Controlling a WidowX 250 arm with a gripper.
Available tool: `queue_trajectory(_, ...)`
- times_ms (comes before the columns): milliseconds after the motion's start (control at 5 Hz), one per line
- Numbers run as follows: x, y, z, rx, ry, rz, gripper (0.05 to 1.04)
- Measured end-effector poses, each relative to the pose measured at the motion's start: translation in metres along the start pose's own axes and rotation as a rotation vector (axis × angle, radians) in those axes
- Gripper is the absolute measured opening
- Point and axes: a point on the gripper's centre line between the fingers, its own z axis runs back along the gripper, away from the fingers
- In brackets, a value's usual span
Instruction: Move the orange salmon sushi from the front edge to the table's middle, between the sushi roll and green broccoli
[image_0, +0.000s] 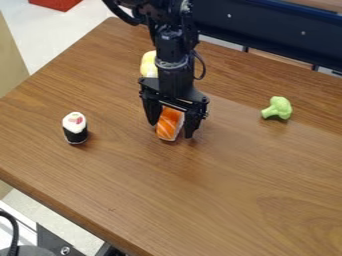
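So the black arm comes in from the top edge, a bit left of centre, and its claw (171, 129) hangs right over the middle of the wooden worktop (220, 195), just above the centre of the frame. The claw has one finger on either side of a toy salmon nigiri (169, 124), orange with pale stripes on top and a whitish base. Can't really tell if either finger is touching it. Right behind the arm there's some yellow and whitish thing (148, 64), mostly hidden, so no clue what it is. Over at the left is a toy sushi roll (75, 127) standing upright, black wrap, white top with pink and green bits. Toy broccoli (277, 108) sits at the right, well apart from the nigiri. There's also a dark blue rail (267, 27) across the upper right, something red (57, 4) in the upper left, and a black cable (12, 230) in the lower left corner.
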Motion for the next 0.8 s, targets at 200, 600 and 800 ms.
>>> queue_trajectory(200,-0.008,-0.004,0.009,-0.025,0.039,-0.002,1.009)
queue_trajectory(600,-0.013,-0.01,0.062,-0.132,0.037,-0.02,1.009)
queue_trajectory(800,-0.013,-0.01,0.071,-0.136,0.046,-0.025,1.009)
